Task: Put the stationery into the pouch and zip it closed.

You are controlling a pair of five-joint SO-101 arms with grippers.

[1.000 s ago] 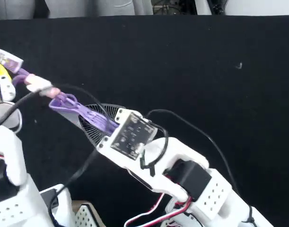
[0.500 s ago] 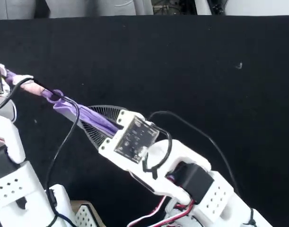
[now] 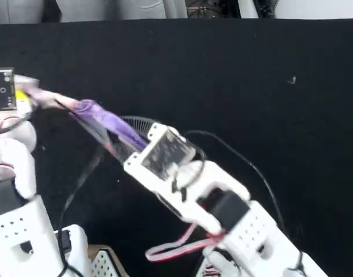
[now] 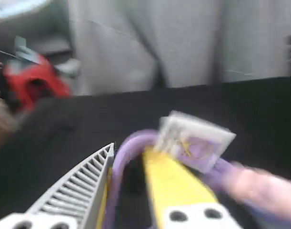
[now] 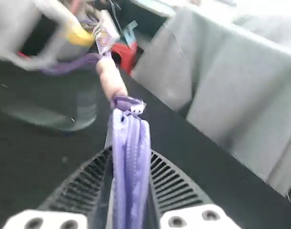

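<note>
Held above the black table, the purple pouch runs its long axis from your right gripper up toward your left gripper. The right is clamped edge-on onto the pouch body. The left is opening to let go of the pull loop at the far end, next to its tag. Judging by that loose loop, the left arm, raised at the table's left edge, is not pulling. The right arm, reaching in low, anchors.
</note>
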